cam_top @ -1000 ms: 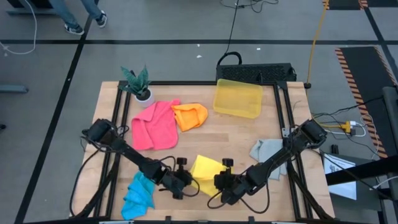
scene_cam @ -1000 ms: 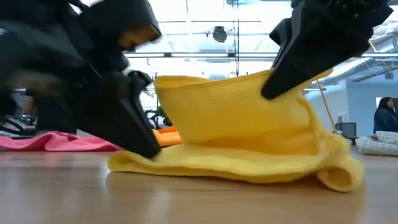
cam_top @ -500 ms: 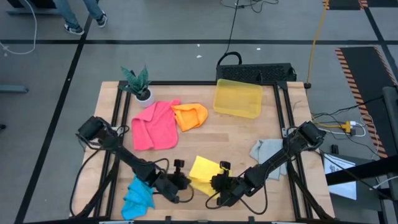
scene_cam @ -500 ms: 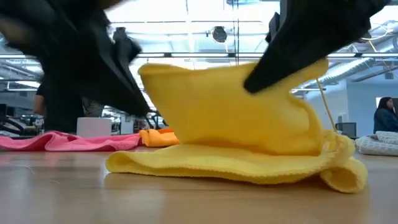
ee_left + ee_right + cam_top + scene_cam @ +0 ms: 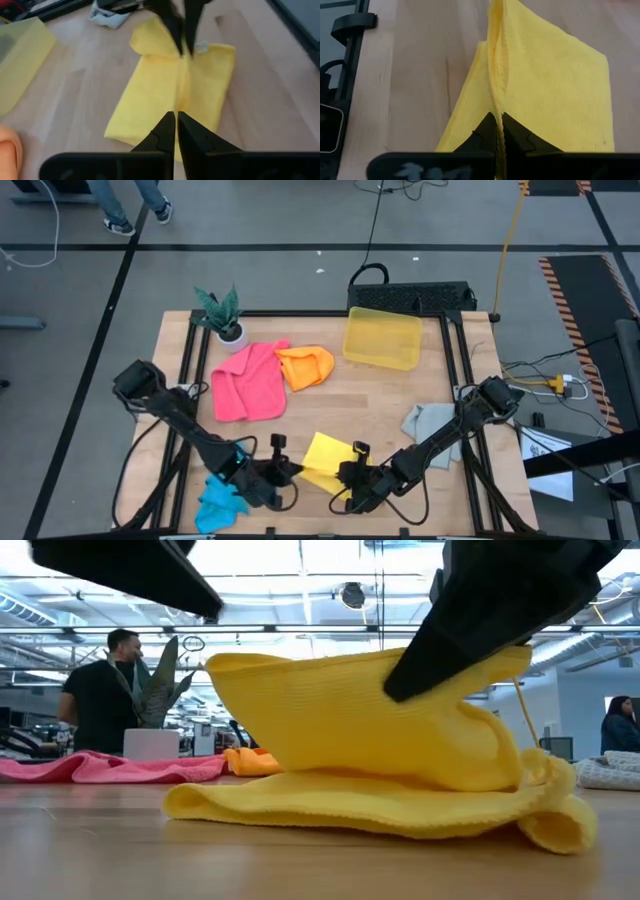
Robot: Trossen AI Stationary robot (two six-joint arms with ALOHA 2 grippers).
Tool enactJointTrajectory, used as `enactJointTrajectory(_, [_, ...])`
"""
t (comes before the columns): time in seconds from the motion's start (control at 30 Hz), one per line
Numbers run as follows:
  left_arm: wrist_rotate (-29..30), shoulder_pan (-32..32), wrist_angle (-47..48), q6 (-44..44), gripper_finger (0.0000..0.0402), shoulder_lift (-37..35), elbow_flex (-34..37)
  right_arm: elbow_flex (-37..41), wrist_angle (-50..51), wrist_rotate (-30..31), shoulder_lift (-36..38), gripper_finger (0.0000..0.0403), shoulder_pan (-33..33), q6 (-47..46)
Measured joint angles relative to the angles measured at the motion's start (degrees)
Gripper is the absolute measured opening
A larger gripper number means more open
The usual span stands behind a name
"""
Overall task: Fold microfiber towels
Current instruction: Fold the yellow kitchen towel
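While the right gripper [image 5: 498,131] pinches a raised fold of the yellow towel [image 5: 325,461] at the table's [image 5: 380,400] front edge, the left gripper [image 5: 177,131] hangs closed and empty just beside it.

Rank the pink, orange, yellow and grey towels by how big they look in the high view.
1. Pink towel, spread out, clearly largest.
2. Yellow towel, partly lifted and folded.
3. Orange towel and grey towel: both bunched, look about alike, so unranked.
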State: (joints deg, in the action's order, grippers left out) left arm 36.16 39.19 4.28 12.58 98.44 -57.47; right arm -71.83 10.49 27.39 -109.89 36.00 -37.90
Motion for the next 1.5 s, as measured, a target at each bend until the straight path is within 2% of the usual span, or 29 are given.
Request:
enactJointTrajectory(0.13, [-0.9, -2.1, -2.6, -0.4, 0.0024, 2.2, -0.1, 0.0, -0.9, -0.4, -0.6, 0.0, 0.0, 0.0])
enactJointTrajectory(0.3, [-7.7, -4.8, -4.2, -0.4, 0.0024, 6.8, 0.0, 0.0, -3.8, -4.0, -3.7, 0.0, -0.4, 1.6])
enactJointTrajectory(0.53, [-13.4, -5.8, -5.2, 0.1, 0.0024, 11.6, 0.0, 0.1, -4.7, -6.8, -4.2, 0.0017, -0.8, 2.8])
enactJointTrajectory(0.63, [-13.7, -5.8, -5.6, 0.1, 0.0024, 12.5, 0.0, 0.1, -4.6, -8.6, -4.2, 0.0037, -0.8, 3.7])
enactJointTrajectory(0.8, [-13.7, -5.8, -6.1, 0.3, 0.0024, 12.9, 0.0, 0.1, -4.6, -17.4, -3.5, 0.0092, -1.2, 6.0])
enactJointTrajectory(0.93, [-13.6, -5.8, -6.0, 0.5, 0.0024, 12.9, 0.0, 0.1, -4.2, -25.3, -0.2, 0.014, -0.9, 10.3])
enactJointTrajectory(1.0, [-13.6, -5.8, -5.9, 0.5, 0.0024, 12.9, 0.0, 0.1, -4.1, -27.2, 1.9, 0.0157, 0.0, 12.7])
enactJointTrajectory(1.07, [-13.6, -5.8, -5.9, 0.6, 0.0024, 12.9, 0.0, 0.1, -3.6, -25.4, 4.0, 0.0164, 0.9, 13.3])
enactJointTrajectory(1.23, [-13.6, -5.7, -5.9, 0.7, 0.0024, 12.9, 0.0, 2.6, -0.9, -10.6, 7.1, 0.0152, 2.2, 9.2])
enactJointTrajectory(1.37, [-13.6, -5.7, -6.0, 0.7, 0.0024, 12.9, 0.0, 9.0, -3.7, -9.4, 7.1, 0.0127, 1.4, 4.1])
enactJointTrajectory(1.5, [-13.6, -5.7, -7.5, 0.6, 0.0024, 12.9, 0.0, 16.1, -14.3, -10.4, 6.7, 0.0094, 0.2, 0.7])
